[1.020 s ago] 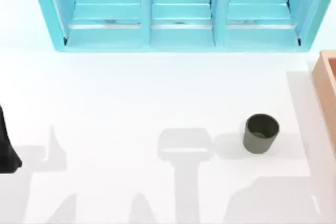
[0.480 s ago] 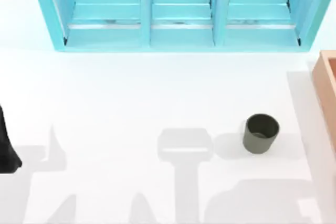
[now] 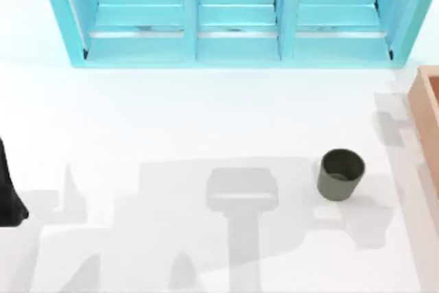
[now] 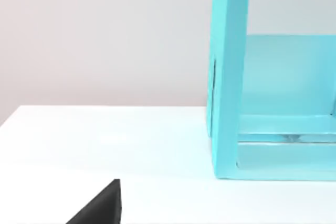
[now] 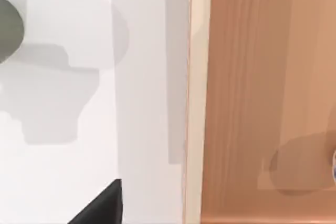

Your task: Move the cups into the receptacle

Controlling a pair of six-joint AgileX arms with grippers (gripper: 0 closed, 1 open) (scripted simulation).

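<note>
One olive-grey cup [image 3: 341, 175] stands upright near the receptacle [image 3: 426, 111].

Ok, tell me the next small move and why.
Probably bring the right arm's tool back over the olive cup and lower onto it: the cup stands upright on the table, outside the tan box, and the right wrist view looks down on the box wall beside it.

left arm [image 3: 9, 190]: plain matte black, a rounded, tapering form, with no markings, cables or screws to be seen
left wrist view: black wedge-shaped tip of a gripper finger
right wrist view: a like black wedge
</note>
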